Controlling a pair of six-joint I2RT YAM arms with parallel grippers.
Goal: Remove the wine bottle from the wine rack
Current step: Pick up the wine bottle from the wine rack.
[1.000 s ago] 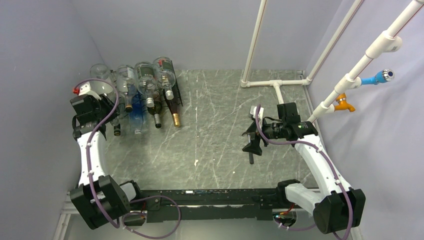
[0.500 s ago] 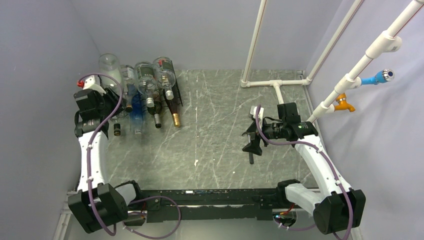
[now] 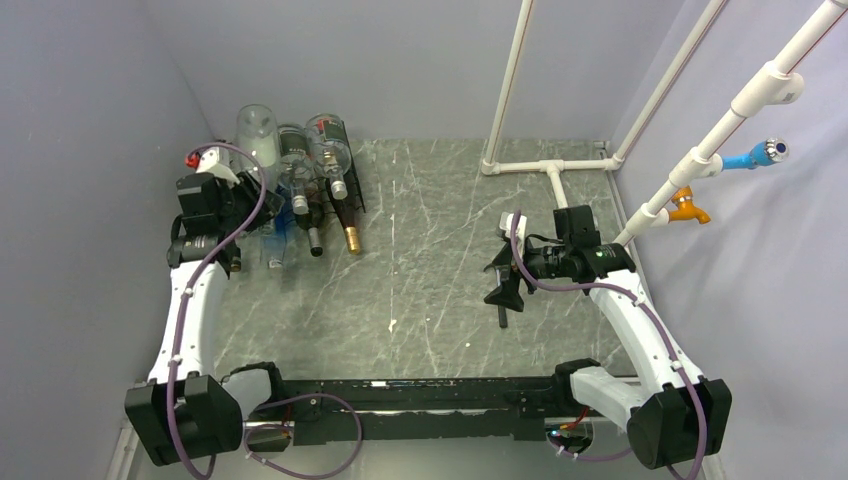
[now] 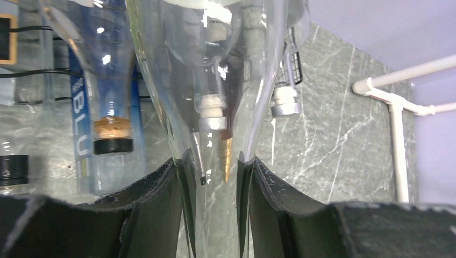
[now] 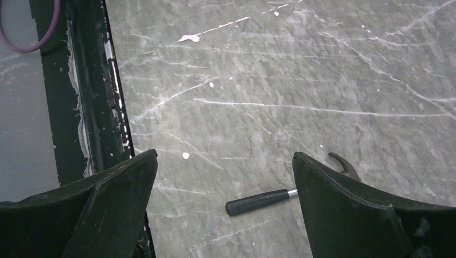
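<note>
My left gripper (image 3: pixel 243 196) (image 4: pixel 214 161) is shut on the neck of a clear glass wine bottle (image 3: pixel 256 132) (image 4: pixel 204 64). It holds the bottle base-up, above the left part of the black wire wine rack (image 3: pixel 322 203). Several other bottles lie in the rack, among them a blue-labelled one (image 4: pixel 110 97) and a dark one with a gold top (image 3: pixel 348 228). My right gripper (image 3: pixel 506 281) (image 5: pixel 225 156) is open and empty, well to the right of the rack, above the table.
A black-handled tool (image 5: pixel 258 201) lies on the marble table under my right gripper; it also shows in the top view (image 3: pixel 502 316). A white pipe frame (image 3: pixel 552 166) stands at the back right. Walls close in on the left and right.
My left arm has moved right and toward the back with the clear bottle, raising it from the rack's left end over the other bottles. The right arm has not moved.
</note>
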